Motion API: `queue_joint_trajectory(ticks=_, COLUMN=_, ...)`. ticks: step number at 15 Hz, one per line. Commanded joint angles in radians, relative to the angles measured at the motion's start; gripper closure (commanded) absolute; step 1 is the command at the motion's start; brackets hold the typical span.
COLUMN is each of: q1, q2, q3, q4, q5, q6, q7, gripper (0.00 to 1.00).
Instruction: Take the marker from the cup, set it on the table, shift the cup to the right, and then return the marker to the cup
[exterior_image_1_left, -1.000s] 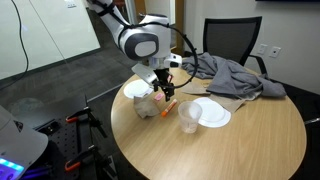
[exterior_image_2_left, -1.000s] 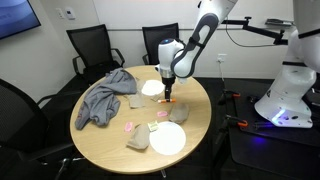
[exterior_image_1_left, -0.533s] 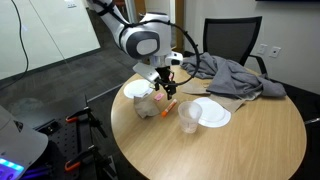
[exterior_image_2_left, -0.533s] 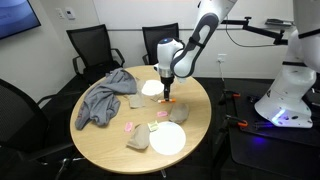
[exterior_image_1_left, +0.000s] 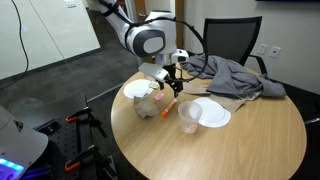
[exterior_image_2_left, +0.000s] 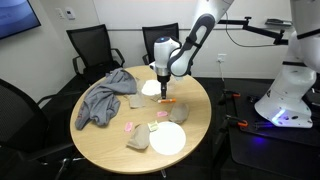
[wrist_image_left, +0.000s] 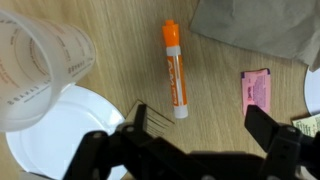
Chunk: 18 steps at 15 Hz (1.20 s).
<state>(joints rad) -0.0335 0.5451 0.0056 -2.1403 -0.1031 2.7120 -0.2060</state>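
Marker (wrist_image_left: 175, 70) lies flat on the surface (exterior_image_1_left: 235, 150), outside the cup (wrist_image_left: 40, 70) and touching nothing. In the wrist view it shows as a slim orange barrel with an orange cap pointing to the top of the picture and a pale tip pointing down toward the jaws. The jaws stand spread wide, one dark finger at each lower corner of the wrist view, with nothing between them; they hang above the marker without touching it. In both exterior views the marker (exterior_image_1_left: 170, 103) (exterior_image_2_left: 168, 100) shows as a small orange streak on the tan wood just below the lifted jaws.

The cup (exterior_image_1_left: 189, 117) stands upright, clear and see-through, near the marker but apart from it. It sits just beside a white plate (exterior_image_1_left: 214, 114), and in the wrist view its wall overlaps that plate's rim (wrist_image_left: 70, 135). A second white plate (exterior_image_1_left: 137, 89) lies farther back, by the arm (exterior_image_1_left: 145, 40).

A grey cloth (exterior_image_1_left: 235, 78) lies heaped at the surface's far side in front of a black chair (exterior_image_1_left: 232, 42). A small pink packet (wrist_image_left: 256, 90) lies flat to the right of the marker in the wrist view, well apart from it.
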Motion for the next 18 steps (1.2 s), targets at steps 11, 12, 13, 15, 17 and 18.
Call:
queue_joint_trajectory(ticks=11, q1=-0.083, q2=0.152, q3=0.049, q4=0.115, q5=0.003, q6=-0.008, q7=-0.133, gripper=0.00)
queue_joint_trajectory(ticks=12, q1=-0.084, q2=0.159, q3=0.052, q4=0.118, q5=0.002, q6=-0.007, q7=-0.131, gripper=0.00)
queue_joint_trajectory(ticks=13, q1=-0.087, q2=0.165, q3=0.057, q4=0.122, q5=0.003, q6=-0.007, q7=-0.133, gripper=0.00)
queue_joint_trajectory(ticks=15, q1=-0.089, q2=0.176, q3=0.061, q4=0.129, q5=0.004, q6=-0.006, q7=-0.132, gripper=0.01)
queue_joint_trajectory(ticks=17, q1=-0.091, q2=0.183, q3=0.062, q4=0.133, q5=0.004, q6=-0.006, q7=-0.132, gripper=0.21)
queue_joint_trajectory(ticks=18, q1=-0.092, q2=0.187, q3=0.063, q4=0.135, q5=0.004, q6=-0.005, q7=-0.132, gripper=0.30)
